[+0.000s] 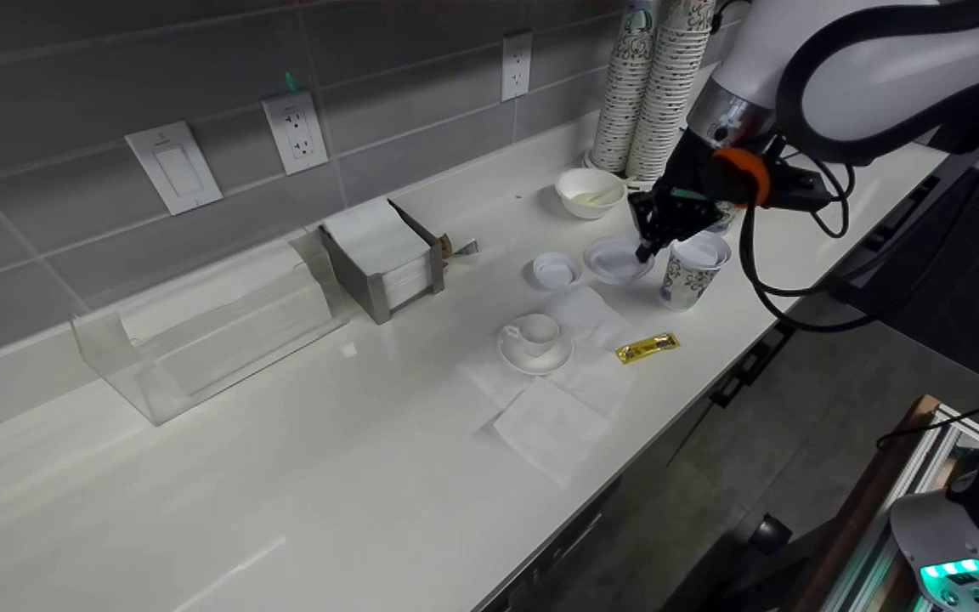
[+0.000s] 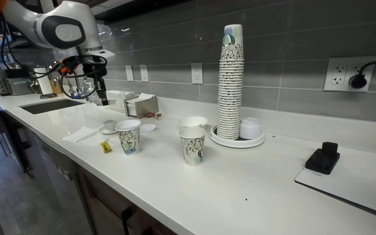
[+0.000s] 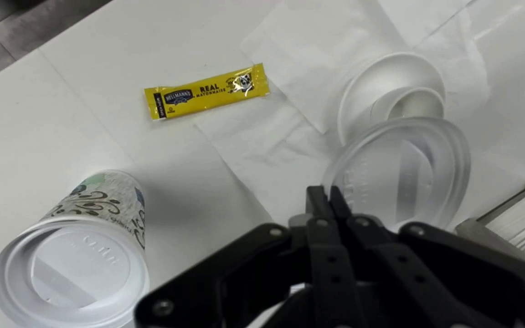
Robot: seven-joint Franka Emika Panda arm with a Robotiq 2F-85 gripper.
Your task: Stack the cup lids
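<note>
My gripper [image 3: 326, 193] is shut on the rim of a translucent cup lid [image 3: 381, 173] and holds it tilted above the counter. The gripper [image 1: 647, 251] and held lid [image 1: 615, 260] also show in an exterior view. Another cup lid [image 1: 556, 270] lies flat on the counter beside the held one; it shows in both exterior views [image 2: 148, 128]. A further lid [image 3: 80, 269] sits in the mouth of a patterned paper cup [image 3: 107, 200], right below the gripper in an exterior view [image 1: 687, 280]. The flat lid on the counter is hidden in the wrist view.
A small white cup on a saucer [image 1: 538, 361], napkins [image 1: 553, 425] and a yellow mayonnaise packet [image 3: 208, 91] lie nearby. A napkin holder [image 1: 379, 289], white bowl [image 1: 589, 191], second paper cup [image 2: 193, 145], tall cup stack [image 2: 230, 98] and what looks like a lid stack [image 2: 250, 129] stand around.
</note>
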